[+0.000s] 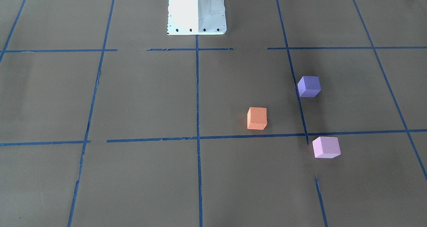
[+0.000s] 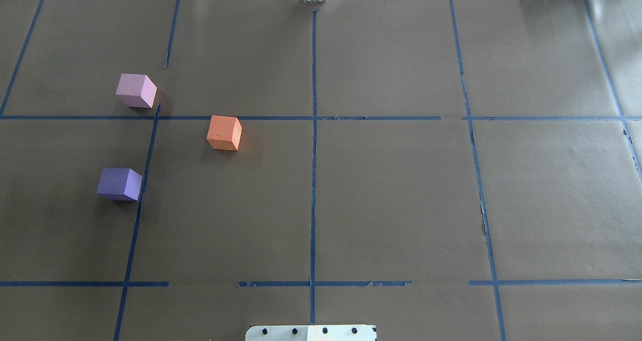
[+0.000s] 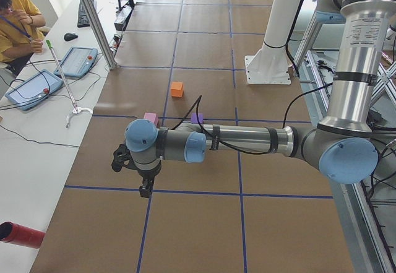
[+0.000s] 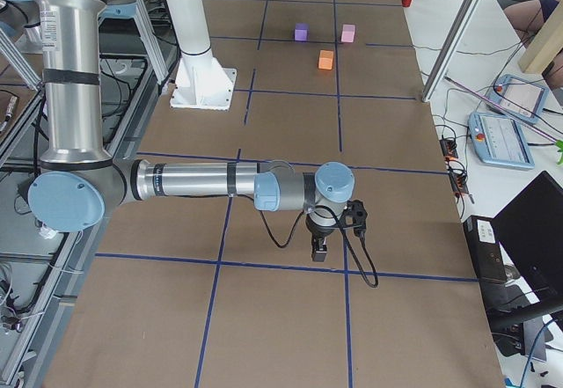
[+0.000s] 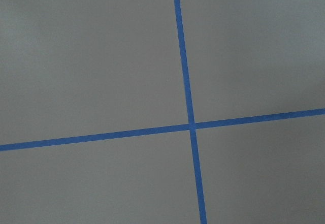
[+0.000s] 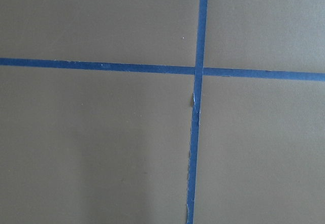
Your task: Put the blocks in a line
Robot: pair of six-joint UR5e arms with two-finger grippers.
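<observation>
Three cubes sit apart on the brown paper, on my left half of the table. The orange block [image 2: 223, 133] [image 1: 257, 118] is nearest the centre line. The violet-purple block [image 2: 119, 184] [image 1: 309, 86] lies nearer my base. The pale pink block [image 2: 135, 91] [image 1: 326, 147] lies farthest from my base. My left gripper [image 3: 146, 189] hangs over the table's left end, well short of the blocks. My right gripper [image 4: 319, 252] hangs over the table's right end, far from them. Both show only in the side views, so I cannot tell whether they are open or shut. The wrist views show only paper and tape.
Blue tape lines [image 2: 313, 155] grid the brown paper. The white robot base [image 1: 196, 11] stands at the table's middle edge. An operator [image 3: 15, 19], teach pendants [image 3: 77, 61] and a red cylinder [image 3: 21, 234] are beside the table's far side.
</observation>
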